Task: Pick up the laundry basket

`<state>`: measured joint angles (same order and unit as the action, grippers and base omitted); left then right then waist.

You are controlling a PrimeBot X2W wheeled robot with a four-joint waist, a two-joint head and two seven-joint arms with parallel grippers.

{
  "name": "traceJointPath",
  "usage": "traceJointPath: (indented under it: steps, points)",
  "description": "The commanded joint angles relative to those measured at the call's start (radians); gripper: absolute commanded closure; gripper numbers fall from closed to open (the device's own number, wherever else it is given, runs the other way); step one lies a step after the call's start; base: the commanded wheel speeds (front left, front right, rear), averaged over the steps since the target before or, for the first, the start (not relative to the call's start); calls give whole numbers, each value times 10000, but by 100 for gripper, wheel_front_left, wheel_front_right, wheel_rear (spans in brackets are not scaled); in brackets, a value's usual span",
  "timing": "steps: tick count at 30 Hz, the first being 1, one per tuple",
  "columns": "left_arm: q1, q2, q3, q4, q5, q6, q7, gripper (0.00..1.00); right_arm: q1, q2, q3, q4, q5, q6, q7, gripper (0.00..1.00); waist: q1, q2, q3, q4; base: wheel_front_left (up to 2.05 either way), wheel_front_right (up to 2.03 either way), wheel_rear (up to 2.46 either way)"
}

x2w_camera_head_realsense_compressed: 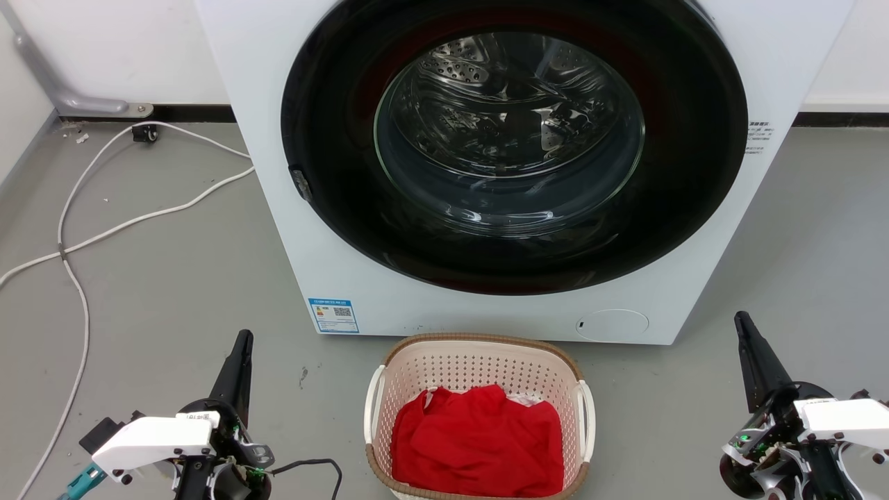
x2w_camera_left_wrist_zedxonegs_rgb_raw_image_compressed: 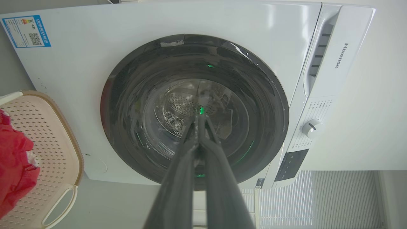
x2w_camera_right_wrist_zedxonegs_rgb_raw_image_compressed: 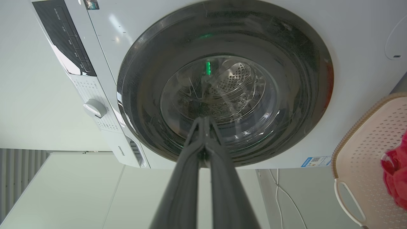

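Though held up above and to either side of the load, touching nothing. Left gripper (x2w_camera_head_realsense_compressed: 244, 339): fingers pressed together tip to tip, empty. Right gripper (x2w_camera_head_realsense_compressed: 742, 321): likewise closed, empty.

Between them, upright on the grey floor (x2w_camera_head_realsense_compressed: 173, 298), the laundry basket (x2w_camera_head_realsense_compressed: 479, 362), well apart from both grippers and just in front of the washing machine (x2w_camera_head_realsense_compressed: 278, 208). Inside, a crumpled red garment (x2w_camera_head_realsense_compressed: 479, 437) over a scrap of white, covering the bottom.

Probably light: thin perforated plastic and a little soft cloth. Likely stiff enough to keep its shape, yet apt to flex or tip if raised from one side only. Perforated walls, yet probably slippery under narrow fingers, with no good purchase there.

Best taken by the two white loops: left handle (x2w_camera_head_realsense_compressed: 374, 403) for the left gripper, right handle (x2w_camera_head_realsense_compressed: 587, 417) for the right. Hooked under or pinched across, then raised together and level. Needs the fingers spread first.

Farther off, the machine's round dark door (x2w_camera_head_realsense_compressed: 514, 146), and a white cable (x2w_camera_head_realsense_compressed: 139, 222) trailing across the floor to the left.
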<state>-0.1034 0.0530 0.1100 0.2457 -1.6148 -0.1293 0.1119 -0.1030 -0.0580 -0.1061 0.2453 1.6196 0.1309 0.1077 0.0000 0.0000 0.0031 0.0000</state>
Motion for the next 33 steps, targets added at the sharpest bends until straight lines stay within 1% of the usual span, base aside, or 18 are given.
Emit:
traceJointPath:
  steps: [1, 12, 13, 16, 20, 23, 27, 33]
  points:
    - [-108, -4, 42, 14, 2, -50, 35, 100, -104, 37, -18, 8, -22, -3, 44, 100, 0, 0, 0, 0, 0, 0, 0]
    - [-108, -8, 47, 14, 9, -50, 35, 100, -106, 45, -30, 9, -38, -3, 47, 100, 0, 0, 0, 0, 0, 0, 0]
    - [0, -4, 6, 4, 2, 0, 9, 0, 0, 8, -13, 4, -4, 0, 19, 0, 0, 0, 0, 0, 0, 0, 0]
    - [200, -46, -36, 236, 3, 13, -9, 0, 219, 29, 9, 237, -5, -2, 10, 0, 0, 0, 0, 0, 0, 0, 0]
    - [231, -44, -99, 59, 114, 12, -220, 0, 284, 31, 12, 164, -151, -2, -200, 0, 0, 0, 3, -3, 0, 0, 0]
    - [247, -43, -138, -89, 333, 11, -372, 0, 313, 32, 6, 75, -567, -2, -350, 0, 0, 0, 7, -7, 0, 0, 0]
    - [265, -41, -185, -315, 1150, 57, -566, 0, 365, 34, -74, -128, -1255, -2, -543, 0, 0, 0, 15, -11, 0, 0, 0]
    - [277, -39, -322, -763, 2596, 491, -842, 0, 454, 37, -79, -566, -2805, -2, -817, 0, 0, 0, 34, -19, 0, 0, 0]
